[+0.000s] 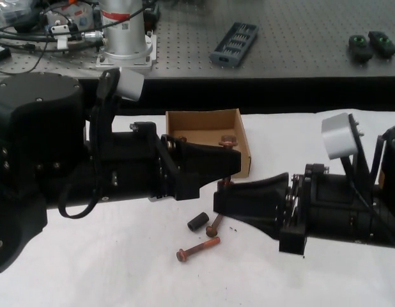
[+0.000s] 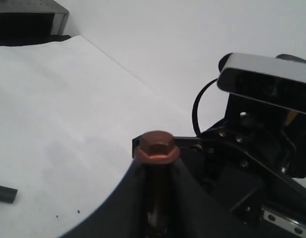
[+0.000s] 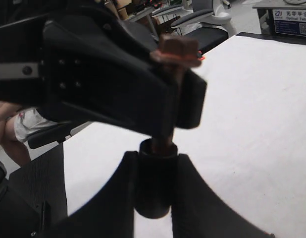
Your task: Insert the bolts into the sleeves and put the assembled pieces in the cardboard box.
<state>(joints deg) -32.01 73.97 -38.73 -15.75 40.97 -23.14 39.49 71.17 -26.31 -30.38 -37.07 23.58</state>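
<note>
Copper bolt point(image 2: 155, 148) sat clamped upright in my left gripper point(image 1: 228, 163), hex head up, both fingers pressed against the shank just under the head. My right gripper point(image 1: 224, 195) was closed around a black sleeve point(image 3: 154, 186), holding it upright directly beneath. The shank met the sleeve's top opening. From the right wrist view its lower end looked just inside the bore; how deep, I could not tell. The two grippers met tip to tip above the white cloth point(image 1: 108, 268), left one higher, right one lower. Cardboard box point(image 1: 204, 115) stood open on the cloth just behind my left gripper's fingers, which hid part of its inside. On the cloth in front of the grippers lay a loose sleeve point(image 1: 197, 222) on its side, a second bolt point(image 1: 215, 224) just beside it, and a third bolt point(image 1: 199, 249) a little nearer, apart from both.
</note>
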